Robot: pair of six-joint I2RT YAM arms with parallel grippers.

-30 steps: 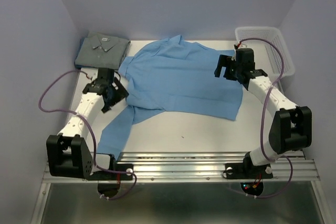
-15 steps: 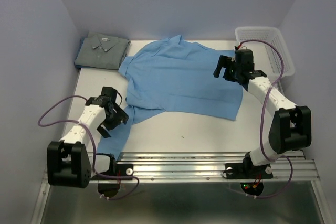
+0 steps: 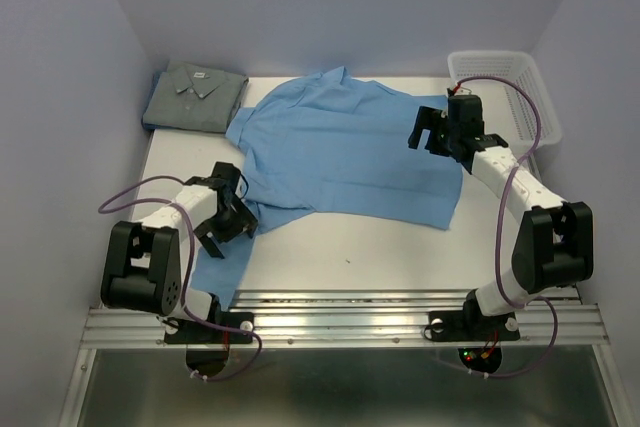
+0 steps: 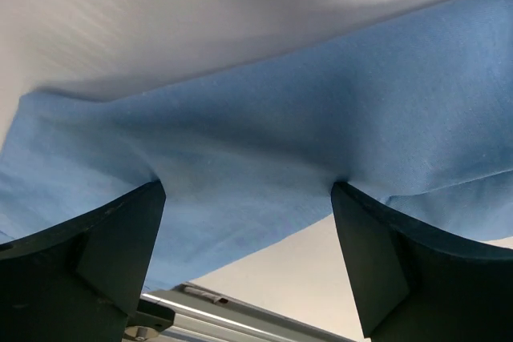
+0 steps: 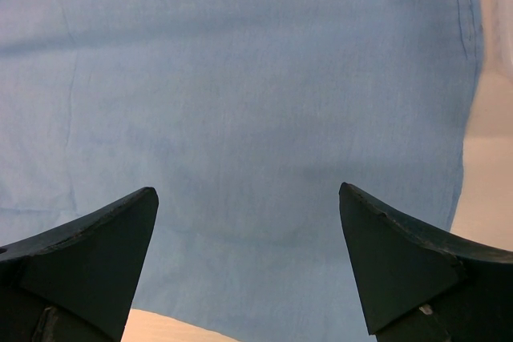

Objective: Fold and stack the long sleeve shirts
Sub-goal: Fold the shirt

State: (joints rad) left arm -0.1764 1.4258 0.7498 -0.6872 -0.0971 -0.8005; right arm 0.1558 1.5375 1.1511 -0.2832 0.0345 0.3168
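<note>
The long sleeve shirts lie on the bench (image 3: 380,242), well apart in how they are arranged. The light sky-blue shirt (image 3: 340,147) is spread out flat across the middle, its collar end toward the back left and its hem toward the right. One sleeve (image 3: 215,262) runs down toward the near left edge. The grey-blue shirt (image 3: 195,97) sits folded in a neat rectangle at the back left corner, collar up with a small white neck label showing. Its near right corner is just beside the blue shirt's shoulder.

The left tool (image 3: 222,229) is low over the sleeve, close to where it joins the shirt's body. Its jaws are spread as wide as they go. In the left wrist view both fingers (image 4: 104,254) straddle the blue cloth, which dimples at each tip, so the tips seem to press on it. Nothing is pinched between them.

The right tool (image 3: 428,133) hangs above the shirt's right part, near the hem, jaws likewise fully apart and holding nothing. Its wrist view shows flat blue cloth between the fingertips (image 5: 401,262), with the hem edge at the right.

A white mesh basket (image 3: 500,55) stands at the back right corner, beside the right arm.
</note>
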